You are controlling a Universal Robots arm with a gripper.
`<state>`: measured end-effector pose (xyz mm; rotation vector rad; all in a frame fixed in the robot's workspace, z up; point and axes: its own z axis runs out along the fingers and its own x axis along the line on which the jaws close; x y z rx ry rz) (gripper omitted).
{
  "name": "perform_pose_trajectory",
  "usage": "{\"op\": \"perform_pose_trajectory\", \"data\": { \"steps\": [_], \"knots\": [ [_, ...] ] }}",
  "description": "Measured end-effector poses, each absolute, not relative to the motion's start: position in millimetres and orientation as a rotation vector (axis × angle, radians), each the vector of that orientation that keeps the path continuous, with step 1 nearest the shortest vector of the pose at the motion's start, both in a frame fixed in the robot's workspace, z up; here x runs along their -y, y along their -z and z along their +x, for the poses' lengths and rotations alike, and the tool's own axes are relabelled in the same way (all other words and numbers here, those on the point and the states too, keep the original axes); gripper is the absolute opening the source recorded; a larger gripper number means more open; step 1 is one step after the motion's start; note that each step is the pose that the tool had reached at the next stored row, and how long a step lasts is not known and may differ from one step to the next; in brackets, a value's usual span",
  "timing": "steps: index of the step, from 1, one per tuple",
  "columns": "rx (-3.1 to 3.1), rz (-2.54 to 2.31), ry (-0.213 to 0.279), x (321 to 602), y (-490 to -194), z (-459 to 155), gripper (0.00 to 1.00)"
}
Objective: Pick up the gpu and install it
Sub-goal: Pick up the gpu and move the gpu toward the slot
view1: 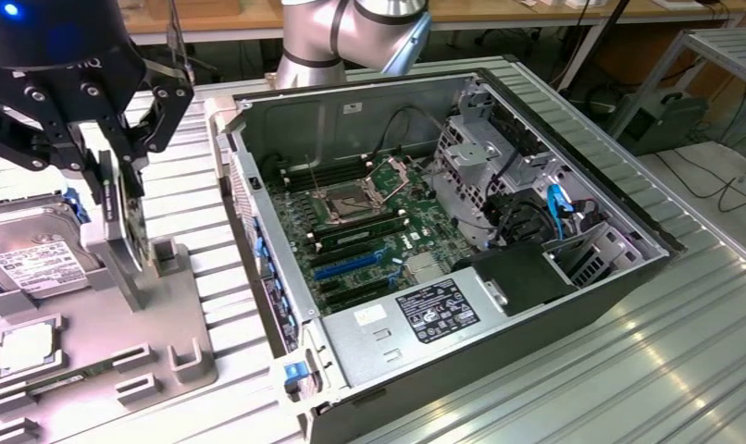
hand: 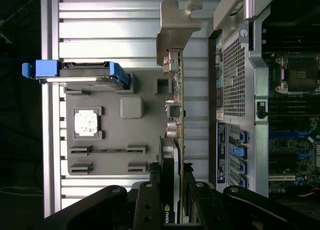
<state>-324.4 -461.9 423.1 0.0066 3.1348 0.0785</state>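
We see the gripper (hand: 171,177) closed narrowly on the gpu (hand: 176,109), held edge-on over the grey fixture (view1: 163,342) on the table (view1: 669,361). The open computer case (view1: 558,305) is at its three o'clock. Any tilt in that thin grip could snag the silver bracket (hand: 175,29) on the case wall.
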Motion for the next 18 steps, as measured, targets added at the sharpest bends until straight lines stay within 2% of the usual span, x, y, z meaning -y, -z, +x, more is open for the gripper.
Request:
{"op": "perform_pose_trajectory", "data": {
  "steps": [18],
  "knots": [
    [-3.135,0.007,-0.079,462,-440,-324,0.27]
  ]
}}
